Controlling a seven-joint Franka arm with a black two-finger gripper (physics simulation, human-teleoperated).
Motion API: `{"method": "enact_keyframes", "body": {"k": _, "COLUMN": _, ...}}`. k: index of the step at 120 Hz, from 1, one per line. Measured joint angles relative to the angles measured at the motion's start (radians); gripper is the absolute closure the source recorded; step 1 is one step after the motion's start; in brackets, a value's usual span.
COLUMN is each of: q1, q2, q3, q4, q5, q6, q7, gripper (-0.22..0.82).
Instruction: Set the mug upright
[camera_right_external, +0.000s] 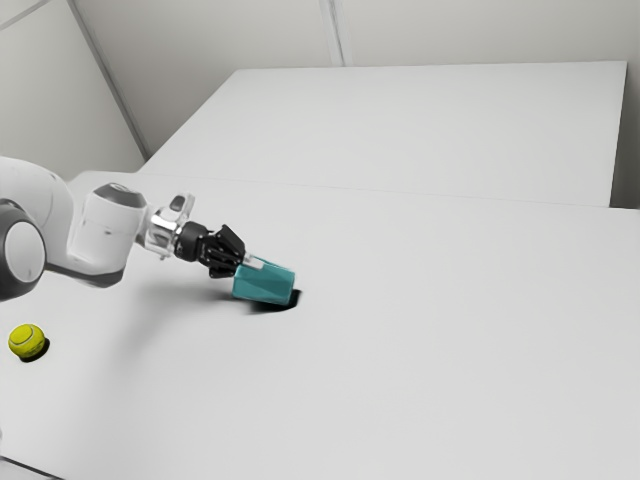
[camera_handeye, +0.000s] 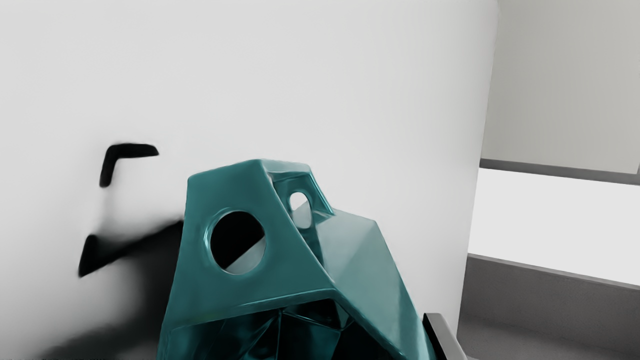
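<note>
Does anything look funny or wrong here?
Yes, the mug looks odd: it's tipped sideways, right by the tool, and mugs usually stand upright. I see no spill, and the ball looks fine.

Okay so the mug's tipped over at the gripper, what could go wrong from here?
The mug is on its side, so turning it upright might let it slip and roll on the table. The gripper is at its open end, so lowering it too soon could catch an edge of the base and topple it again.
</note>
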Motion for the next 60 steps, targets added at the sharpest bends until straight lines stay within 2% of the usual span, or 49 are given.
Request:
{"method": "enact_keyframes", "body": {"k": 12, "q1": 0.000, "q2": -0.016, "q3": -0.003, "q4": 0.001, "q5": 0.004, "q6": 0.003, "q7": -0.007, "gripper": 0.74}}
{"method": "enact_keyframes", "body": {"k": 36, "q1": -0.001, "q2": -0.101, "q3": -0.056, "q4": 0.058, "q5": 0.037, "q6": 0.021, "q7": -0.037, "gripper": 0.76}}
{"method": "enact_keyframes", "body": {"k": 47, "q1": -0.011, "q2": -0.130, "q3": -0.068, "q4": 0.178, "q5": 0.200, "q6": 0.030, "q7": -0.059, "gripper": 0.77}}
{"method": "enact_keyframes", "body": {"k": 60, "q1": -0.045, "q2": -0.148, "q3": -0.104, "q4": 0.298, "q5": 0.539, "q6": 0.046, "q7": -0.109, "gripper": 0.78}}
